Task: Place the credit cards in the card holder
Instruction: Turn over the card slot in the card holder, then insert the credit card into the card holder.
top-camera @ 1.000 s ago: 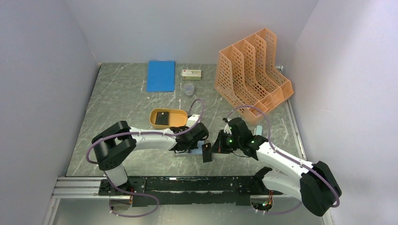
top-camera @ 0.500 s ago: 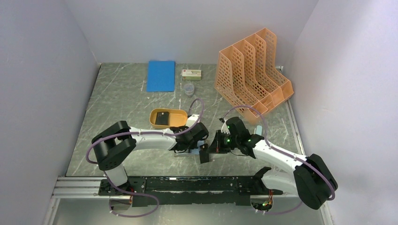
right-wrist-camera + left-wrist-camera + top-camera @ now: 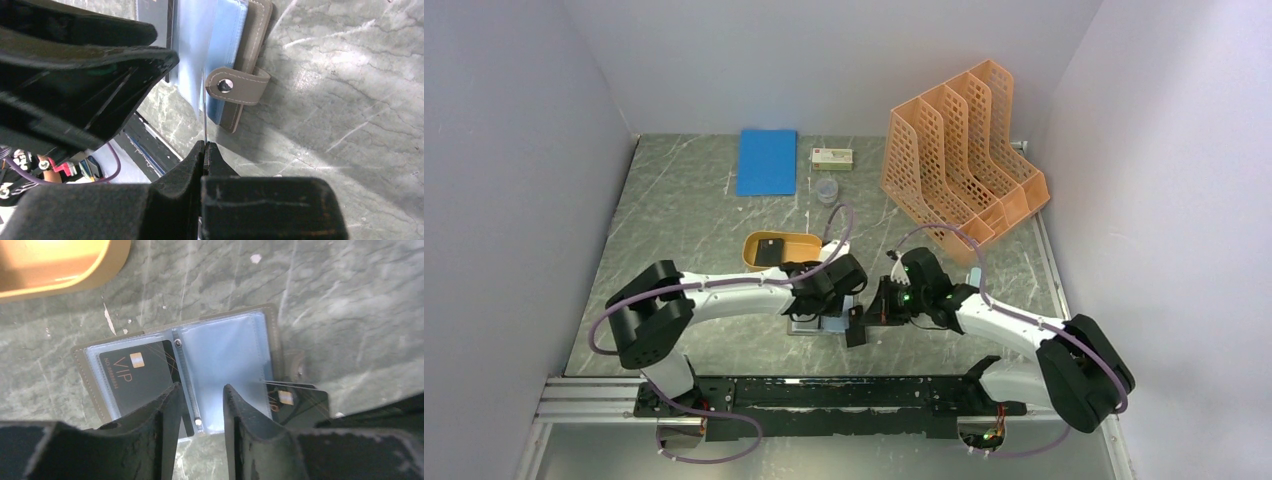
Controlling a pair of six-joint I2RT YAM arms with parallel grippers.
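The card holder [image 3: 225, 347] lies open on the table, its clear bluish sleeves facing up. One black credit card [image 3: 135, 372] marked VIP sits in its left sleeve. My left gripper [image 3: 201, 390] hovers open over the holder's spine, with nothing between its fingers. My right gripper [image 3: 205, 145] is shut on another black credit card [image 3: 300, 400], held edge-on [image 3: 204, 110] at the holder's right side, beside the snap strap [image 3: 235, 86]. From above, both grippers [image 3: 824, 305] [image 3: 869, 318] meet over the holder [image 3: 832, 325]. A further dark card [image 3: 770, 250] lies in the orange tray [image 3: 804, 262].
An orange perforated file rack [image 3: 964, 150] stands at the back right. A blue notebook [image 3: 766, 162], a small box [image 3: 832, 157] and a clear cup [image 3: 826, 190] lie at the back. The rail at the table's near edge [image 3: 824, 395] runs just below the grippers.
My right gripper has moved its card slightly leftward at the holder's right edge. The left arm has shifted a little, its gripper now slightly farther back over the holder.
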